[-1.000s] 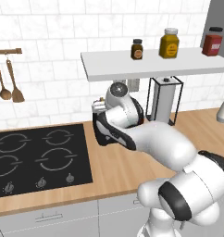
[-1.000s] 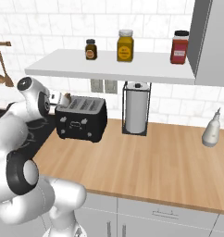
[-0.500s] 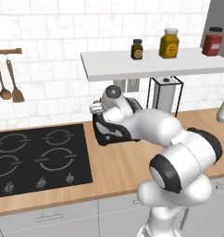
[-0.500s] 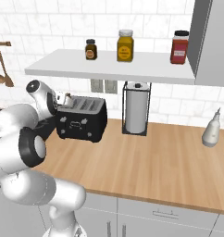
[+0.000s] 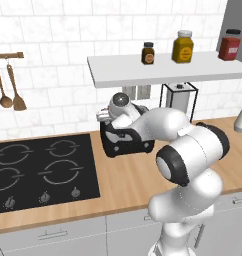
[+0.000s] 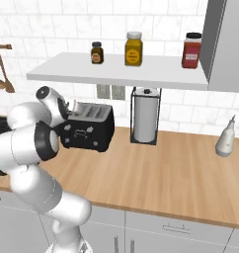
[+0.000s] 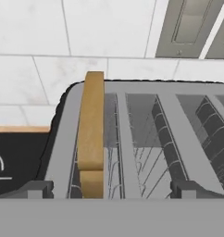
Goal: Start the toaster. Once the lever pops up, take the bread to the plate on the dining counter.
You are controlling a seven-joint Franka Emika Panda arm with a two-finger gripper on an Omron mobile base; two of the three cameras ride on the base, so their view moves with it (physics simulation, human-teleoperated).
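Observation:
The black toaster [image 6: 88, 131] with its silvery slotted top [image 7: 146, 134] stands on the wood worktop against the tiled wall. The brown bread [image 7: 91, 127] stands upright in the toaster's outermost slot, on the hob side, sticking up above the top. My gripper [image 7: 112, 190] hovers open just over that end of the toaster. Its dark fingertips [image 7: 37, 189] stand wide apart, with the slice in the gap nearer the left tip and untouched. My arm hides part of the toaster [image 5: 124, 142] in the left base view. The plate and the dining counter are out of view.
A black hob [image 5: 40, 170] lies left of the toaster. A paper-towel stand [image 6: 144, 121] sits to its right, and a pale bottle [image 6: 225, 141] farther along. A white shelf [image 6: 116, 74] with three jars hangs low over the toaster. Utensils [image 5: 10, 92] hang on the wall.
My hand has edged a little closer over the toaster's hob-side end. The elbow has swung back and up toward the base. The toaster and the bread have not moved.

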